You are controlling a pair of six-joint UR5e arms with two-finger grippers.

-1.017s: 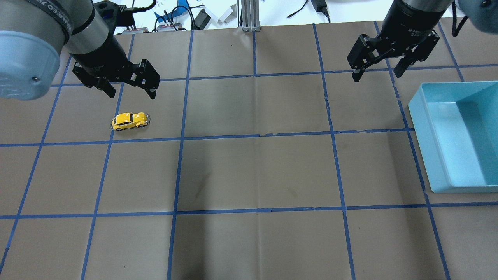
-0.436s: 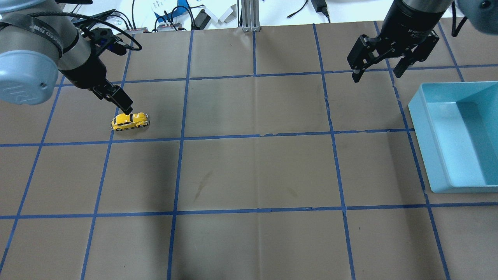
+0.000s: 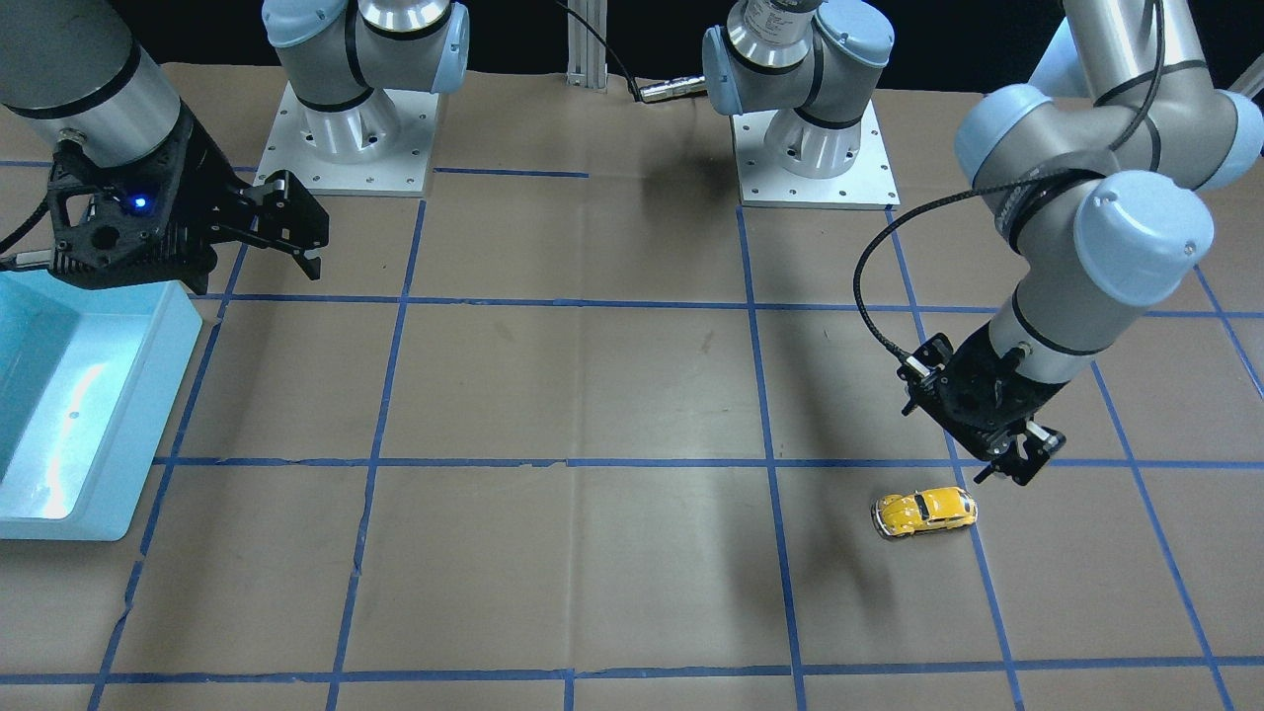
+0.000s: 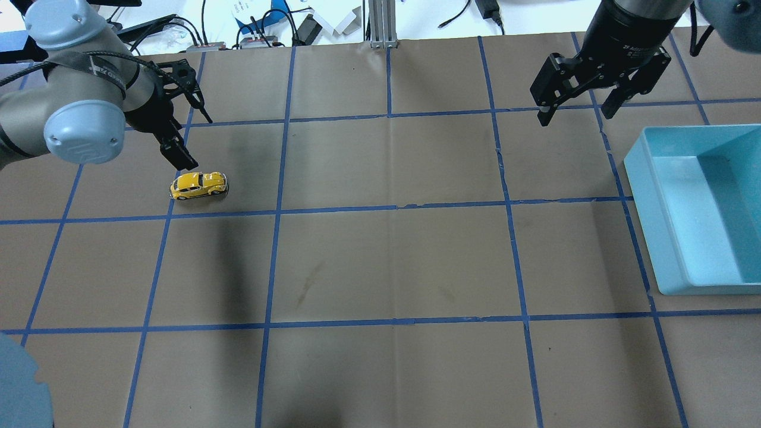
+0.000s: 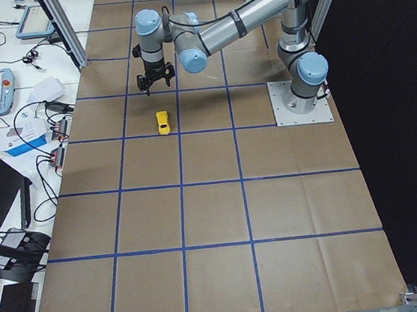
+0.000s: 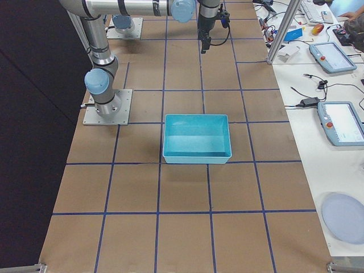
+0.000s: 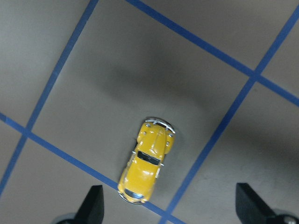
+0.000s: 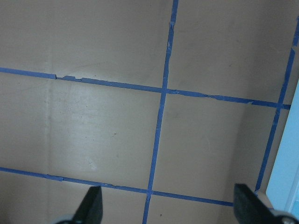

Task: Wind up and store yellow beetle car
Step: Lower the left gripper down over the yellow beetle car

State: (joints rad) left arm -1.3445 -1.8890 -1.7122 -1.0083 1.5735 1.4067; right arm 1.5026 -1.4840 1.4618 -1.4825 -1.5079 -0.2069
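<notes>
While the small glossy yellow beetle car (image 4: 199, 185) sits on its wheels on the brown-paper bench (image 4: 386, 261), upper left of the overhead frame, the left fingers (image 4: 181, 156) hang spread wide well above it, gripping nothing. At upper right, the right fingers (image 4: 546, 107) gape empty near a light-blue plastic bin (image 4: 648, 238).

The yellow beetle car (image 4: 198, 185) is glossy, the brown paper (image 4: 392, 261) underneath matt, the blue bin (image 4: 653, 220) smooth plastic.

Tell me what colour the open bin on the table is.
Light blue, leaning turquoise; the bin shows best in the exterior right view.
</notes>
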